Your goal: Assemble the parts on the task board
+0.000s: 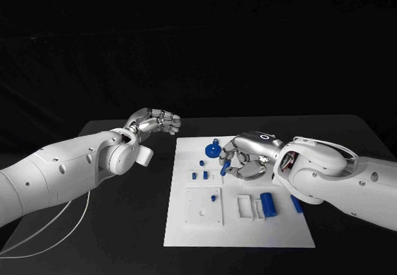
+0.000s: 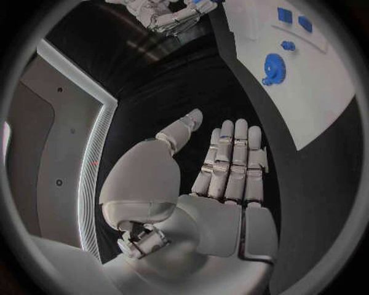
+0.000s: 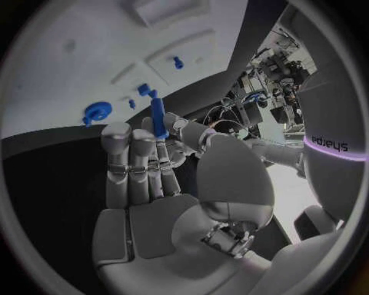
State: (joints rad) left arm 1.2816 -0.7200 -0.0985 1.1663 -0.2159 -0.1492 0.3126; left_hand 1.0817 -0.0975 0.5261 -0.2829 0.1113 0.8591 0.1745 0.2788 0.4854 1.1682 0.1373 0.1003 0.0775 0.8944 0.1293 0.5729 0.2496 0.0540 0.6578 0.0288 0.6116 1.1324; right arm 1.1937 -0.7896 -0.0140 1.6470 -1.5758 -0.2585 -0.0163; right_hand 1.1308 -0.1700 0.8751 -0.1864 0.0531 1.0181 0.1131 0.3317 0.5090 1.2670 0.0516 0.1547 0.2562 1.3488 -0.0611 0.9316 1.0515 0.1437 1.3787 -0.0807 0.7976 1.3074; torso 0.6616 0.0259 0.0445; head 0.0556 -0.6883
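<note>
The white task board (image 1: 242,230) lies mid-table. My right hand (image 1: 245,158) hovers over its far part and pinches a slim blue pin (image 1: 225,167) between thumb and fingers; the pin (image 3: 157,118) stands upright in the right wrist view. A blue gear (image 1: 213,150) sits just left of that hand on the board's far edge. Small blue pegs (image 1: 199,174) stand below the gear, and another peg (image 1: 213,198) stands in a raised white plate. A blue cylinder (image 1: 267,205) lies beside the empty white frames. My left hand (image 1: 155,123) hangs off the board's far left corner, fingers straight, holding nothing.
A blue bar (image 1: 296,203) lies at the board's right edge, next to my right forearm. Black table (image 1: 123,226) surrounds the board. The left wrist view shows the gear (image 2: 273,64) and small blue pieces (image 2: 294,18) on the board beyond my left hand (image 2: 230,166).
</note>
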